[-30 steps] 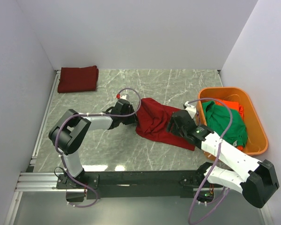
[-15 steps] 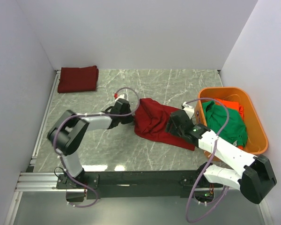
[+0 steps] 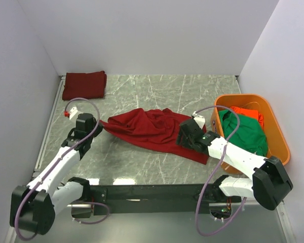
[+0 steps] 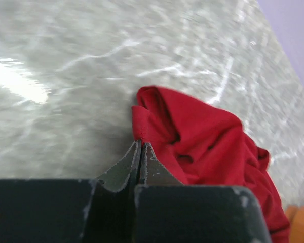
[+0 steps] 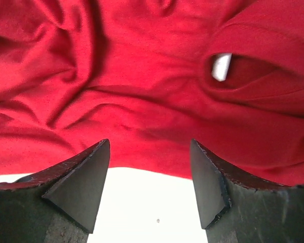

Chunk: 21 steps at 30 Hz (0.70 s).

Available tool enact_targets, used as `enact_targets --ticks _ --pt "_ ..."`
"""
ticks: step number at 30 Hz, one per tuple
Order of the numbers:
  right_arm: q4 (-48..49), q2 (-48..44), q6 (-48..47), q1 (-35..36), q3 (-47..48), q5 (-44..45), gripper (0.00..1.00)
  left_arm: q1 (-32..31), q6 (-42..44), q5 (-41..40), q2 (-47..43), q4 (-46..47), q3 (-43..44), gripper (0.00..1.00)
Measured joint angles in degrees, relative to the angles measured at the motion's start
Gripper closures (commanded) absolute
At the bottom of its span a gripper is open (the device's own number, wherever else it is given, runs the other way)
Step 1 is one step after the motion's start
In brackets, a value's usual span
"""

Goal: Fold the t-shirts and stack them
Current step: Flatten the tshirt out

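A crimson red t-shirt (image 3: 147, 129) lies crumpled and stretched out across the middle of the marble table. My left gripper (image 3: 99, 126) is shut on its left edge; in the left wrist view the closed fingertips (image 4: 140, 145) pinch a fold of the red cloth (image 4: 202, 136). My right gripper (image 3: 185, 137) hovers low over the shirt's right part, open and empty; in the right wrist view the red cloth (image 5: 142, 76) fills the space beyond the spread gripper (image 5: 149, 152). A folded crimson t-shirt (image 3: 84, 85) lies at the back left. A green t-shirt (image 3: 243, 132) and an orange-red one (image 3: 245, 111) lie in the tub.
The rigid orange plastic tub (image 3: 276, 132) stands at the right edge of the table, close behind my right arm. White walls enclose the table at the back and on both sides. A metal rail (image 3: 48, 126) runs along the left edge.
My left gripper has pulled the shirt's edge far to the left, stretching the bunched shirt out wide. My right gripper has lowered slightly over the shirt's right part.
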Motion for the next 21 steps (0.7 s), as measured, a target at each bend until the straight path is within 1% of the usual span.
enact_targets --ticks 6,9,13,21 --pt "-1.27 -0.37 1.16 0.15 -0.50 0.44 0.29 5.46 -0.76 -1.11 -2.29 -4.94 -0.42 0.99" --pt "-1.49 -1.05 2.54 0.98 -2.36 0.39 0.29 7.52 -1.40 -1.07 -4.00 -6.99 -0.42 0.99" --pt "-4.37 -2.34 4.96 1.88 -4.09 0.46 0.29 9.90 -2.01 -0.96 -7.28 -8.57 -0.42 0.99" --pt "-10.86 -15.30 12.35 2.64 -7.74 -1.01 0.28 11.15 -2.25 0.50 -8.90 -10.38 -0.42 0.99"
